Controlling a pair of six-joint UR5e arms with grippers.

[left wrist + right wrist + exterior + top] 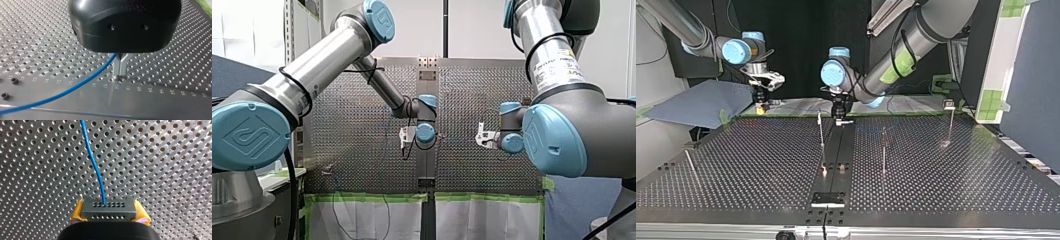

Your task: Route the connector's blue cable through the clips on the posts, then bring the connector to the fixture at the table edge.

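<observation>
**Both claws loaded, no clip threaded yet**

My right gripper point(110, 213) is clamped on the connector point(108, 210), with a yellow pad on each short end. It hangs above the table point(761, 160) at the far left of the top view, well away from the posts point(821, 131).

My left gripper point(120, 75) has its metal fingers pressed together. The blue cable point(93, 162) comes out from between them just under the black body, so it seems pinched there. The fingertips are well above the table.

**Risks.** If the arms move apart faster than the cable slides through my left fingers, the pull falls on the joint between cable and connector. It could also twist the connector between the pads. The loose run could catch a thin post instead of seating in a clip. Fingertips brought too low could scrape the holes on any sideways move.

**Orientation.** The connector's long axis runs from pad to pad, level with the table. Its holed face, where the cable enters, points ahead of the gripper. The fixture point(827, 199), I judge, is the black plate at the near edge.
</observation>
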